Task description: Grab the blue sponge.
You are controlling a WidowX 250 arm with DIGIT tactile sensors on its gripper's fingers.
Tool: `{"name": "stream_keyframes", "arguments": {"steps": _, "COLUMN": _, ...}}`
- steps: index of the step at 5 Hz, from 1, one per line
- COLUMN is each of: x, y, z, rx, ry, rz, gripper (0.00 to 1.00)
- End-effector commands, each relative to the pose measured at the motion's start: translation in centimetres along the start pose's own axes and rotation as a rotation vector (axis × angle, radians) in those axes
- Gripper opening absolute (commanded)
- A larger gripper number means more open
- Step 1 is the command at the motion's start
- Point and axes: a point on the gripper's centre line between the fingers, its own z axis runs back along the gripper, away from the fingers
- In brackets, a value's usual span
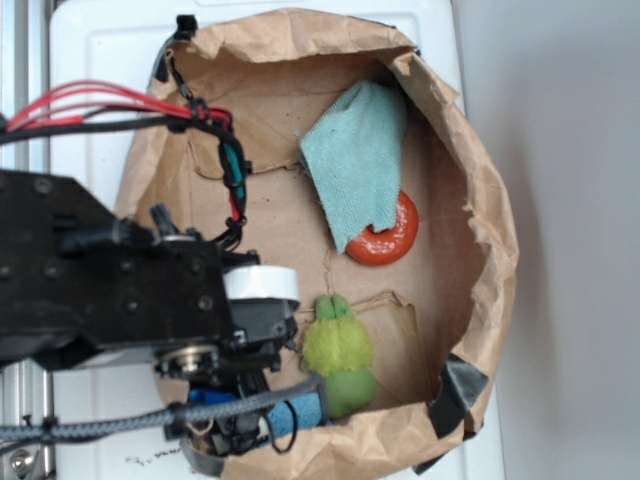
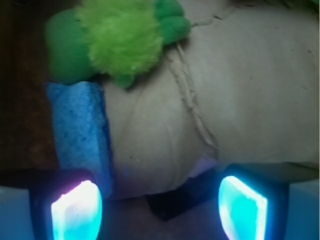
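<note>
Seen from the exterior camera, a shallow paper-lined basket (image 1: 490, 200) rests on a white surface (image 1: 100, 60); inside lie a teal cloth (image 1: 355, 160) draped over an orange ring (image 1: 385, 240), and a green toy (image 1: 338, 355). The sponge (image 1: 300, 415) is mostly hidden there beneath the black arm (image 1: 110, 290), only a blue end showing beside the toy at the basket's near edge. The wrist camera reveals what is masked: the sponge (image 2: 80, 132) is laid flat on brown paper, its long axis running from the toy (image 2: 117, 37) toward the left finger, one short end touching the toy. The claw (image 2: 160, 207) is held released, its glowing pads (image 2: 77, 210) spread wide, the left one just over the sponge's near end. The arm is extended from the left over the basket's lower corner, pointing down.
</note>
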Motion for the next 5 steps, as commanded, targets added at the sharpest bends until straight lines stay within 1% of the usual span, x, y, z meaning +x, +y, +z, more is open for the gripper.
{"name": "stream_keyframes", "arguments": {"steps": 1, "x": 4.41, "y": -1.36, "z": 1.25, "rx": -0.047, "ry": -0.009, "rz": 0.009, "gripper": 1.00}}
{"name": "stream_keyframes", "arguments": {"steps": 2, "x": 4.96, "y": -1.97, "z": 0.83, "rx": 0.001, "ry": 0.013, "rz": 0.030, "gripper": 1.00}}
{"name": "stream_keyframes", "arguments": {"steps": 5, "x": 4.96, "y": -1.97, "z": 0.83, "rx": 0.001, "ry": 0.013, "rz": 0.030, "gripper": 1.00}}
